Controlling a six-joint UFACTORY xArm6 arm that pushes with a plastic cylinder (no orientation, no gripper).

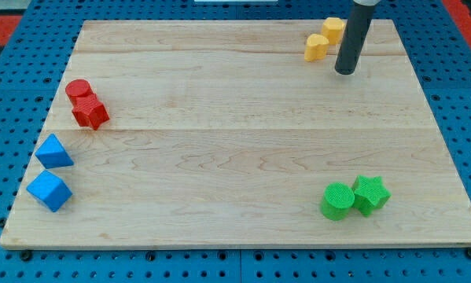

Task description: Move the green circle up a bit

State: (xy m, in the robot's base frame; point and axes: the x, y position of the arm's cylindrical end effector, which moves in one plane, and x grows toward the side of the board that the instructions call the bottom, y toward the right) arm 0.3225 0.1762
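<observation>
Wooden board (243,134) filled most of the frame, sitting on a blue pegboard (7,94) that showed at the edges; the blocks sat in pairs near the corners, middle of the board bare, so any push had open wood to travel over. My rod came down from the top right of the frame and my tip (345,72) rested on the board in the upper right, just right of and slightly below the yellow pair, apparently not touching either. No fingers on this rig, nothing held, the rod only shoves. Green circle (337,200) sat in the lower right of the frame, touching the green star (371,194) on its right side. Tip was well apart from it and above it in frame, i.e. on the wrong side for an upward push; my read was it needed to go round to below the circle first, probably coming in from the circle's left to avoid clipping the star. Yellow blocks (324,38): two in the upper right, touching, shapes unclear. Red pair at upper left: red circle (78,89) against a red star-like block (90,113). Blue pair at lower left: blue triangle (54,152) above a blue cube (48,191), slightly apart. None of those in the likely path
</observation>
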